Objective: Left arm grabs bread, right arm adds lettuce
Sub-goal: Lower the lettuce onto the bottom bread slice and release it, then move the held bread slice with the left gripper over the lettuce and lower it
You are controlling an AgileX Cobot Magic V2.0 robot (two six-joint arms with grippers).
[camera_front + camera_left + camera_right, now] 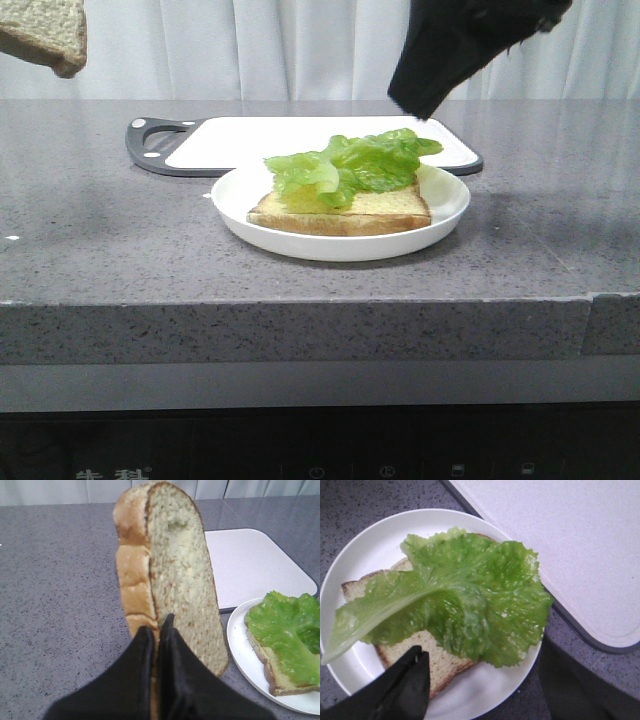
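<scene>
The left gripper point(156, 630) is pinching the bread point(175, 575) aloft for topping the lettuce point(455, 600), while the right gripper point(480, 675) is hanging released.

Lettuce point(470, 595) lies on toast point(437, 662) in white plate point(370, 545).

A grey speckled stone counter point(120, 250) fills the middle of the frame. Behind it, across the top, hangs a white pleated curtain point(250, 45). Below the counter edge is a dark panel point(300, 450).
</scene>
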